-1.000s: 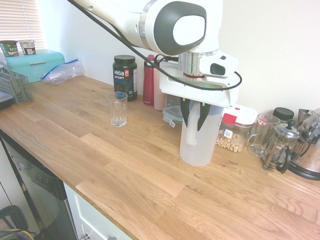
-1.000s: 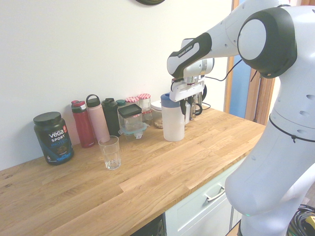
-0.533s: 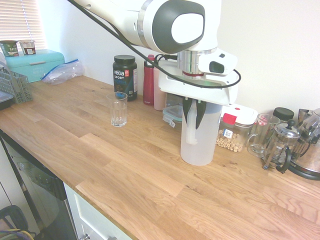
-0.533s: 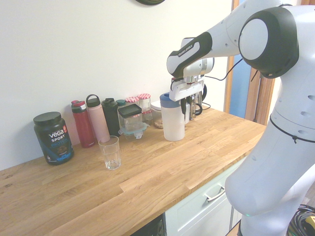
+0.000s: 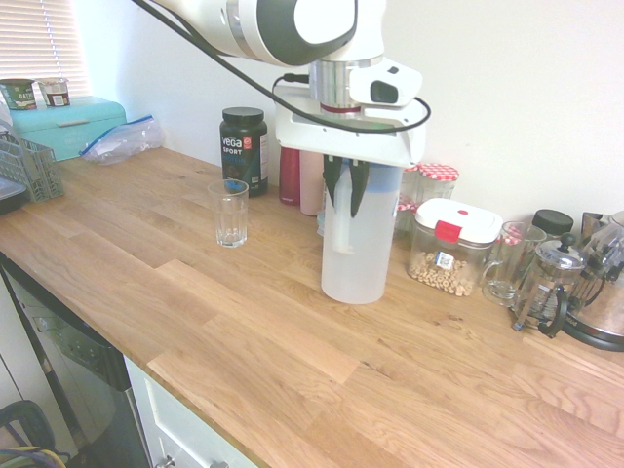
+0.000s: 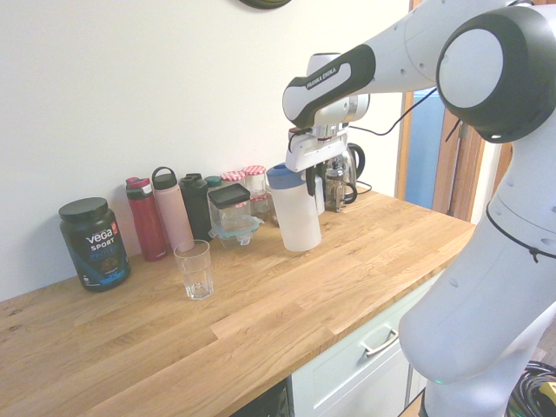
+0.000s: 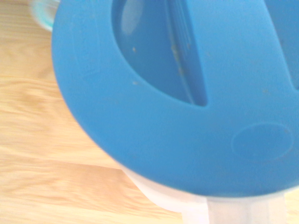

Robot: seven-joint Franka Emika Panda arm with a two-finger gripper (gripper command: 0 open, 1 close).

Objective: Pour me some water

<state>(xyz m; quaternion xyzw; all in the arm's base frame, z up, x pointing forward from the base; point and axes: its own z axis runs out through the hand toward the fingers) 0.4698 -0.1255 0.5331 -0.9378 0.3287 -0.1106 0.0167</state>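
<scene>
The end effector (image 5: 345, 187) is gripping the jug (image 5: 356, 244) by its handle, fingers partly hiding it; the water inside is seemingly barely showing

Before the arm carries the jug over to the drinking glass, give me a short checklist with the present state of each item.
1. Tool shut on the jug's handle: ok.
2. Jug upright, not tipping: no, it leans a little toward the glass side.
3. Blue lid seated on the jug: ok, as far as the wrist view shows.
4. Drinking glass upright and clear of neighbours, on the counter: ok.
5. Path from jug to glass free of other things: ok; the bottles stand nearer the wall.
6. Water level in the jug: cannot tell; the wall is frosted.
</scene>
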